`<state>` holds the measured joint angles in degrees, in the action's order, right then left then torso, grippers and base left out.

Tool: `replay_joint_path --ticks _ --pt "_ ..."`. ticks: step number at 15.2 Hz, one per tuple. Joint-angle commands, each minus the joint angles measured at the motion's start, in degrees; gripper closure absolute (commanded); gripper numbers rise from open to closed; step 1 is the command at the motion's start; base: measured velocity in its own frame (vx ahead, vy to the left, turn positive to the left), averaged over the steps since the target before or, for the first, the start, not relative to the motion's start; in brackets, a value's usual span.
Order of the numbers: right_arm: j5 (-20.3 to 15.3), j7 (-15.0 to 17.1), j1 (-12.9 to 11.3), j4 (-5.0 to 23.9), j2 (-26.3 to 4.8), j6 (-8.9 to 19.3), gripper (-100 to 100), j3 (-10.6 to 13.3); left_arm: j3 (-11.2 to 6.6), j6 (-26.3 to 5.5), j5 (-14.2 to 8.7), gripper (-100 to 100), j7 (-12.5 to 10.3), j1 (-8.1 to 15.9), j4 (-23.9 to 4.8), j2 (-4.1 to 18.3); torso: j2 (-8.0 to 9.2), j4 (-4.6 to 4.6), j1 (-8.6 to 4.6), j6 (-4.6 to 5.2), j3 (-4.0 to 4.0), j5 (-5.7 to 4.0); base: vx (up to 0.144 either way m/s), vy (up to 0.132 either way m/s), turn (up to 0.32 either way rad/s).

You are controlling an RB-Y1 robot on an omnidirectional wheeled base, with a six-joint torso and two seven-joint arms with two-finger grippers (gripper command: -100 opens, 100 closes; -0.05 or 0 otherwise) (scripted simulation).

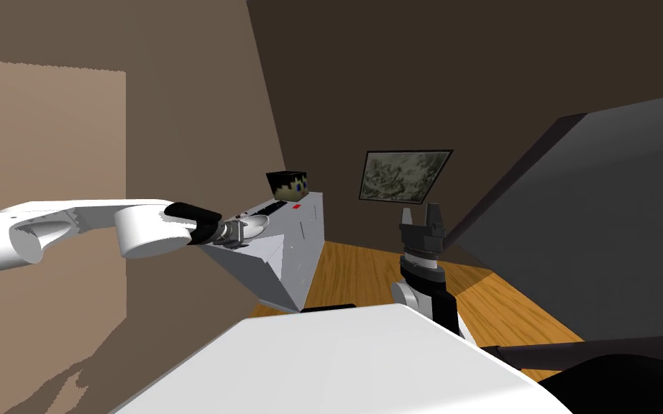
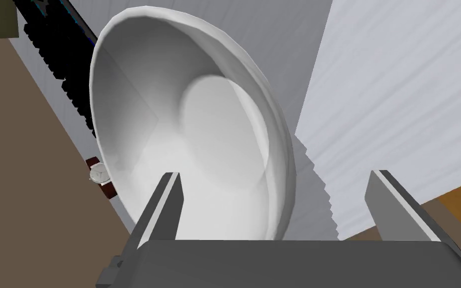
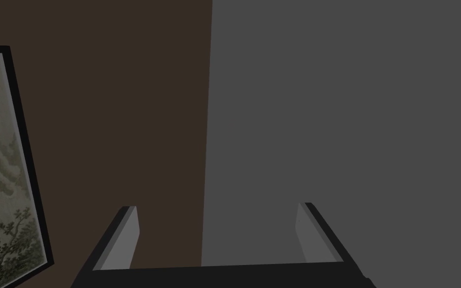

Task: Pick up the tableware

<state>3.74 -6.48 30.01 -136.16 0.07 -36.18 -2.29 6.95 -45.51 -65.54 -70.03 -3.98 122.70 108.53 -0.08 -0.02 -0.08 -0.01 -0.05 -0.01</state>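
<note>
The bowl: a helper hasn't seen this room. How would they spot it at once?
Find the long grey cabinet against the brown wall. On its top, at the near end, sits the bowl, with the open left pincer straddling its rim. It is the only white, round, hollow thing there; its neighbours are a small wristwatch and a black keyboard.

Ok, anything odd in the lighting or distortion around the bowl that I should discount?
Head view: the shared tilt and splayed walls come from the lens; a jagged shadow lies low on the wall. Left wrist view: bowl softly shaded, no glare, at the open left gripper; a stepped shadow edge on the cabinet. Right wrist view: dim beyond the open right gripper.
</note>
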Motion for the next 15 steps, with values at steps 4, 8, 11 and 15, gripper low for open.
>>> replay_joint_path --ticks 4,8,11,15 --pt "0.0 0.0 0.0 0.0 0.0 0.0 0 0.0 1.16 1.1 2.2 -100 2.6 -1.1 -3.2 -3.7 0.01 0.0 0.0 0.0 0.01 0.01 0.024 -0.025 -0.04" --pt "0.0 0.0 0.0 0.0 0.0 0.0 0 0.0 0.94 1.6 2.0 100 1.9 -1.5 -2.8 -2.7 0.07 0.02 0.04 0.0 0.04 0.01 0.011 -0.01 -0.004" --pt "0.0 0.0 0.0 0.0 0.0 0.0 0 0.0 0.96 1.6 2.0 100 1.9 -1.5 -2.7 -2.8 0.11 0.04 0.06 0.01 0.07 -0.01 0.0 0.0 0.0" --pt "0.0 0.0 0.0 0.0 0.0 0.0 0 0.0 0.24 0.6 0.7 100 0.4 -0.7 -0.5 -0.5 0.35 0.14 0.12 -0.02 0.24 -0.07 -0.029 0.031 0.044"
